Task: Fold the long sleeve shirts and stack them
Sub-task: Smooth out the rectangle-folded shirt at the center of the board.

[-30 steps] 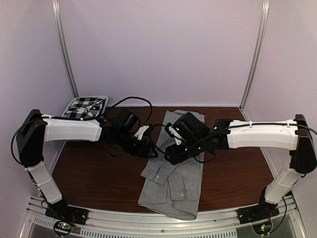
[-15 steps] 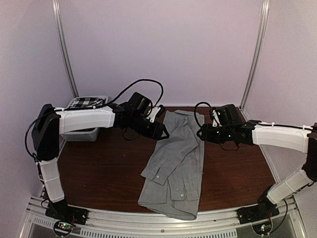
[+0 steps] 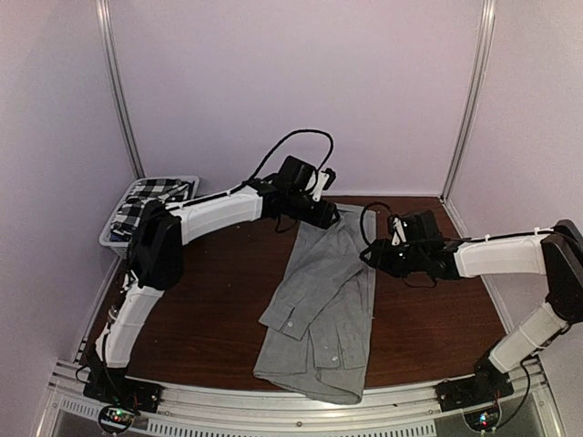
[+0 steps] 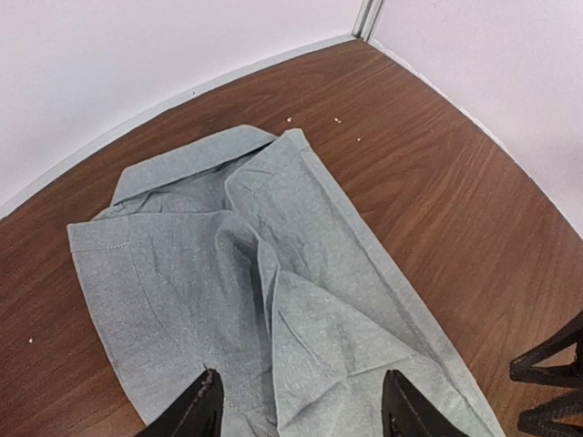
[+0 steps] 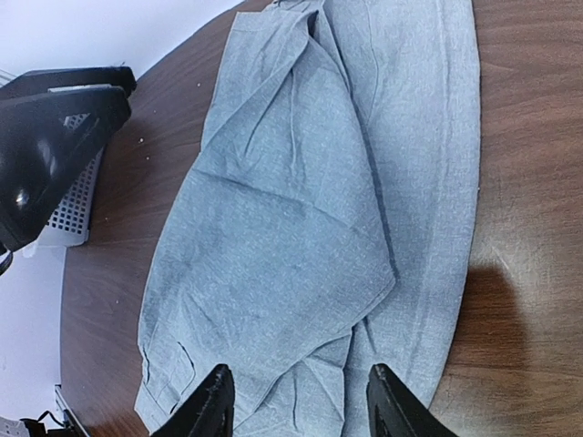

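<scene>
A light grey long sleeve shirt lies folded lengthwise on the brown table, one sleeve laid across its front. My left gripper reaches over its far end. In the left wrist view that gripper hovers open above the grey cloth, holding nothing. My right gripper sits at the shirt's right edge, also open and empty, with the grey cloth below it. A black-and-white checked shirt lies in the basket at the back left.
The white slatted basket stands at the back left corner; its side shows in the right wrist view. White walls close the table's back and sides. Bare brown tabletop spreads left of the grey shirt and to its right.
Both grippers have left the middle of the grey shirt. The left arm swung back and right to the shirt's far end. The right arm drew out to its right edge.
</scene>
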